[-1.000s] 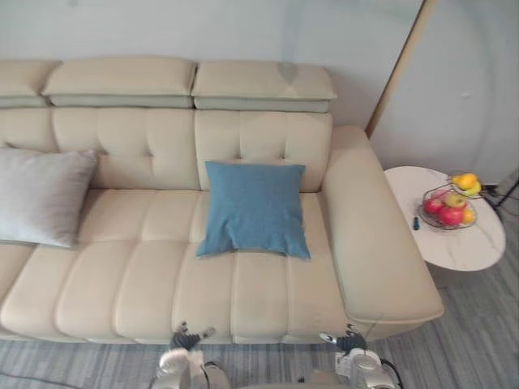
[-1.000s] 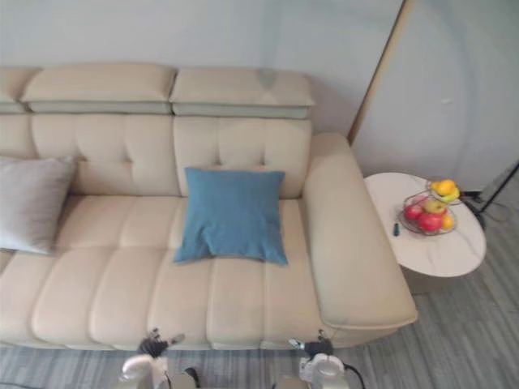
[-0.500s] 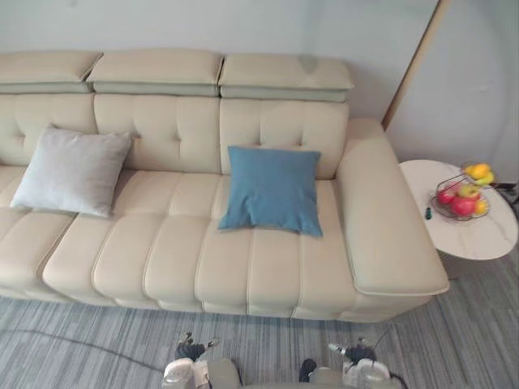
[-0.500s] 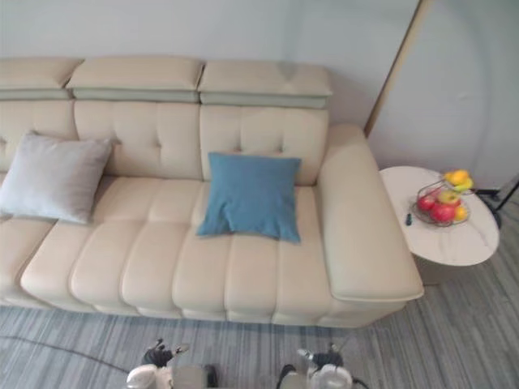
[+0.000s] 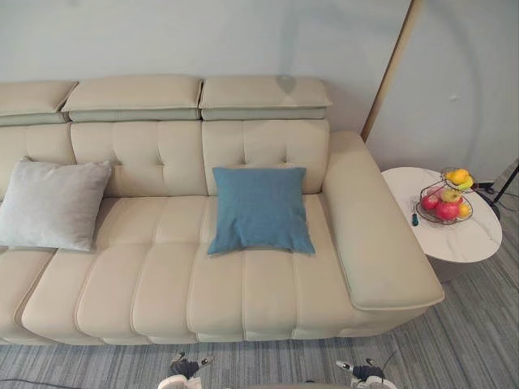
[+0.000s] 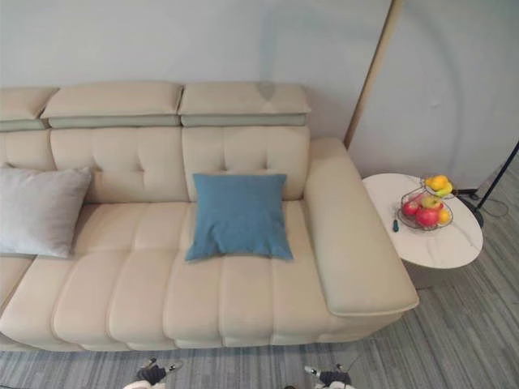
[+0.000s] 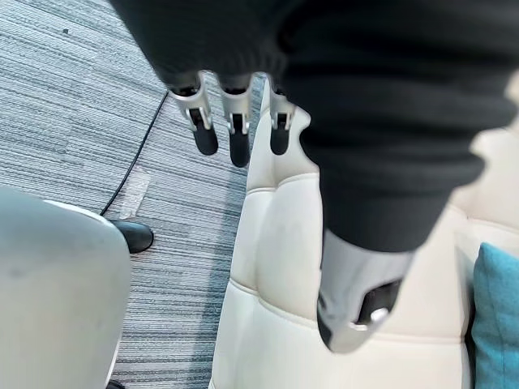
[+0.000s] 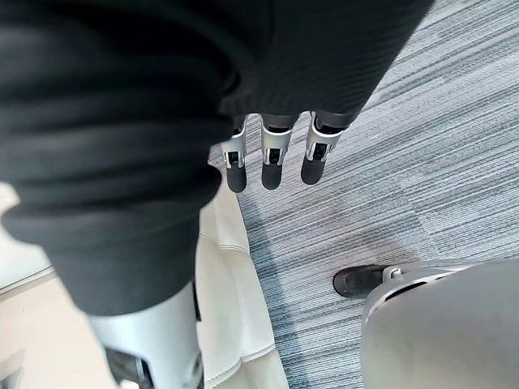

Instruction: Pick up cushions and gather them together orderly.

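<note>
Grey cushion (image 5: 50,204) — leans on the backrest at the left end of the cream sofa (image 5: 162,279). Left robot hand (image 7: 238,138) hangs low over the grey carpet (image 5: 470,324), just before the sofa's front edge; fingers straight, released, nothing in it. Blue cushion (image 5: 259,209) is propped against the backrest on the seat next to the right armrest, well apart from the grey one. Right robot hand (image 8: 272,158) — also low over the carpet by the sofa front, fingers slack and empty. Far right, a round white side table (image 5: 462,239) stands beside the armrest, carrying a wire fruit basket (image 5: 445,203) of red and yellow fruit.
</note>
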Controlling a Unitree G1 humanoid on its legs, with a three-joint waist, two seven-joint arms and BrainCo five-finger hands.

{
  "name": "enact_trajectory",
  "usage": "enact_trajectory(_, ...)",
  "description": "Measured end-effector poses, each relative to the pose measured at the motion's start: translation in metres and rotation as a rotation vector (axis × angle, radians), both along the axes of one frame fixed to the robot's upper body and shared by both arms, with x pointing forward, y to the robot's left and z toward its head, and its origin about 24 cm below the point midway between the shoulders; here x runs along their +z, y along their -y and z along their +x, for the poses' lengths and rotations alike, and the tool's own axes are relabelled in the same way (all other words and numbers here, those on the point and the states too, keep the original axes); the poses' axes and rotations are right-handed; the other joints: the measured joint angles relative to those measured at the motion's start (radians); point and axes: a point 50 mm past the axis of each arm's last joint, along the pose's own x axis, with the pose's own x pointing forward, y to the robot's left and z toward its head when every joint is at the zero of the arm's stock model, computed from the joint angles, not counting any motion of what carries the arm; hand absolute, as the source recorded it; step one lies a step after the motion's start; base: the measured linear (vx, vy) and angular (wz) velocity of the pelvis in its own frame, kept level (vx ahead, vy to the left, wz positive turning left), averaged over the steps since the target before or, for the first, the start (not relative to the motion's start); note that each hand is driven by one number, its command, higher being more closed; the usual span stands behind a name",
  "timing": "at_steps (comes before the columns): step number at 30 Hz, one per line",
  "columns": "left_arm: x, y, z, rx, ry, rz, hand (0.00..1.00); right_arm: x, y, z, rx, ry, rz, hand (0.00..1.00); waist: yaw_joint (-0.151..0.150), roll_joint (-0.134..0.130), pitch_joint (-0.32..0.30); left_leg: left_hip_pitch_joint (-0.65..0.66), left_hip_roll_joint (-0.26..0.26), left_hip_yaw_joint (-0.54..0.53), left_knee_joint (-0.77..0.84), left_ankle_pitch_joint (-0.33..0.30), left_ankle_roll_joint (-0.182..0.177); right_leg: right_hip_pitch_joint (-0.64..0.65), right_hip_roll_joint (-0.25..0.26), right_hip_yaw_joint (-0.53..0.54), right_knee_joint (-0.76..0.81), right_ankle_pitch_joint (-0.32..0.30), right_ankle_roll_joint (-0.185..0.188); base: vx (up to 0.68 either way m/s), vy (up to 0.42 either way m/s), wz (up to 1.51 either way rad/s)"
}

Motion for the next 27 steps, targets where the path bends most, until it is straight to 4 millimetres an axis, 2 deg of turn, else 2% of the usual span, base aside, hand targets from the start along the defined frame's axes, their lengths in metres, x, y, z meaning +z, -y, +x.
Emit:
enact_trajectory(8, 0.000, 0.000, 0.000, -0.003, 0.002, -0.005, 0.00, 0.000, 0.000, -0.002, -0.014, 0.004, 0.017, 0.00, -0.001, -0.003, 0.003, 0.000, 0.001, 0.007, -0.012, 0.001, 0.000, -0.006, 0.000, 0.001, -0.002, 0.000, 0.001, 0.00, 0.000, -0.01)
enact_trajectory(16, 0.000, 0.001, 0.003, -0.020, -0.004, -0.018, 0.00, -0.001, -0.001, -0.005, -0.025, 0.006, 0.034, 0.00, -0.005, -0.008, 0.012, 0.021, 0.014, 0.068, -0.027, 0.000, -0.002, -0.012, 0.007, 0.036, -0.007, 0.002, 0.002, 0.01, -0.006, -0.17)
enact_trajectory(19, 0.001, 0.003, 0.010, -0.028, 0.011, -0.022, 0.00, 0.000, 0.000, -0.001, -0.022, 0.026, 0.030, 0.00, -0.006, -0.009, 0.043, 0.034, 0.028, 0.106, -0.002, -0.021, -0.010, -0.016, 0.020, 0.074, 0.007, 0.001, 0.001, -0.05, -0.017, -0.39)
enact_trajectory(20, 0.002, 0.004, 0.014, -0.029, 0.025, -0.025, 0.00, 0.002, 0.000, 0.003, -0.010, 0.043, 0.023, 0.00, -0.002, -0.007, 0.063, 0.032, 0.039, 0.128, 0.045, -0.049, -0.014, -0.020, 0.031, 0.106, 0.021, 0.001, 0.000, -0.06, -0.009, -0.60)
enact_trajectory(22, 0.002, 0.009, 0.016, -0.028, 0.034, -0.035, 0.00, 0.004, 0.000, 0.006, 0.002, 0.058, 0.016, 0.00, -0.002, -0.004, 0.066, 0.002, 0.054, 0.161, 0.109, -0.088, -0.018, -0.063, 0.051, 0.157, 0.039, 0.004, -0.003, -0.09, -0.011, -0.79)
enact_trajectory(24, 0.003, 0.009, 0.020, -0.031, 0.045, -0.037, 0.00, 0.005, 0.000, 0.007, 0.008, 0.067, 0.013, 0.00, -0.007, -0.007, 0.069, -0.007, 0.060, 0.198, 0.118, -0.094, -0.018, -0.093, 0.062, 0.192, 0.049, 0.009, -0.007, -0.05, -0.008, -0.72)
enact_trajectory(27, 0.003, 0.007, 0.020, -0.010, 0.048, -0.039, 0.00, 0.006, -0.004, 0.013, 0.042, 0.079, 0.015, 0.00, -0.002, -0.013, 0.068, -0.020, 0.088, 0.325, 0.159, -0.125, -0.025, -0.175, 0.108, 0.304, 0.080, 0.036, -0.011, -0.06, -0.010, -1.33)
